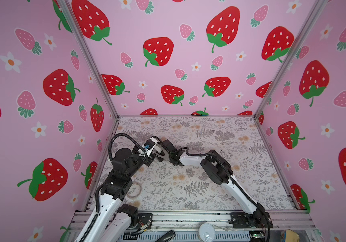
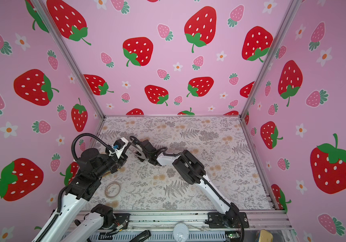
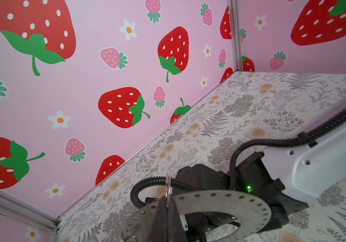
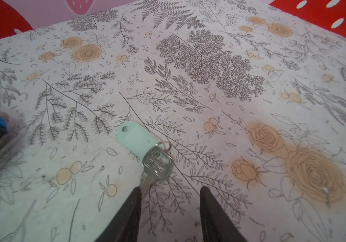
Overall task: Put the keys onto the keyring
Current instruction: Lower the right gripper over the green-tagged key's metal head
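Where the right tool [image 4: 170, 188] points (jaws apart), the key [image 4: 157, 165] lies just ahead.

Keyring [image 3: 220, 202]: dull grey sheet metal, smooth, with a perforated rim. Key [image 4: 157, 165]: bright, glossy silvery metal with a stamped head. Tag [image 4: 135, 139]: pale mint plastic, smooth, satin. Counter [image 4: 189, 69]: matt printed floral covering, faintly speckled. Right claw [image 4: 170, 188]: matt black plastic.

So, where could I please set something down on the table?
Free: the floral table's right half, between the right arm and side wall, and front centre. Crowded: left of centre, where left gripper, right gripper, grey metal ring disc and mint-tagged silver key meet; a translucent tape ring lies front left.
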Action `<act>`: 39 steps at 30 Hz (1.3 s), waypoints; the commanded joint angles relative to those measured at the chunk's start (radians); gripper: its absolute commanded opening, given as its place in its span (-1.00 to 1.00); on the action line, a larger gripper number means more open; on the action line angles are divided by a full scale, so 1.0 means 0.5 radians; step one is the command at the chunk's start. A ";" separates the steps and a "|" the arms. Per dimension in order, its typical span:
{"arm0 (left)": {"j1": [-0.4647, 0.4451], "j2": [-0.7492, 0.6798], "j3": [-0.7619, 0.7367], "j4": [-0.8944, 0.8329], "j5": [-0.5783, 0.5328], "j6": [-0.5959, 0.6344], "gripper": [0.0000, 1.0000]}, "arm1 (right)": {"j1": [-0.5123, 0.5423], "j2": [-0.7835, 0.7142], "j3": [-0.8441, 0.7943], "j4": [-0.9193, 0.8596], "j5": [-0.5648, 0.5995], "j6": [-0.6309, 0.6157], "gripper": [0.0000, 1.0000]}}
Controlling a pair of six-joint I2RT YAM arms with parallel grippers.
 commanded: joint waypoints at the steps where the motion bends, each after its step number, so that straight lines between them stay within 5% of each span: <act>1: -0.014 -0.007 -0.008 0.059 0.019 0.003 -1.00 | 0.020 0.043 0.095 -0.040 -0.063 -0.039 -0.05; 15: -0.045 0.005 -0.020 0.056 -0.014 0.008 -1.00 | 0.023 0.222 0.375 -0.417 -0.065 -0.083 -0.13; 23: -0.052 0.013 -0.028 0.062 -0.028 0.014 -1.00 | 0.026 0.208 0.372 -0.522 0.051 -0.104 -0.39; 39: -0.084 0.032 -0.045 0.091 -0.035 0.008 -1.00 | 0.041 -0.055 -0.037 -0.498 0.118 -0.317 -0.75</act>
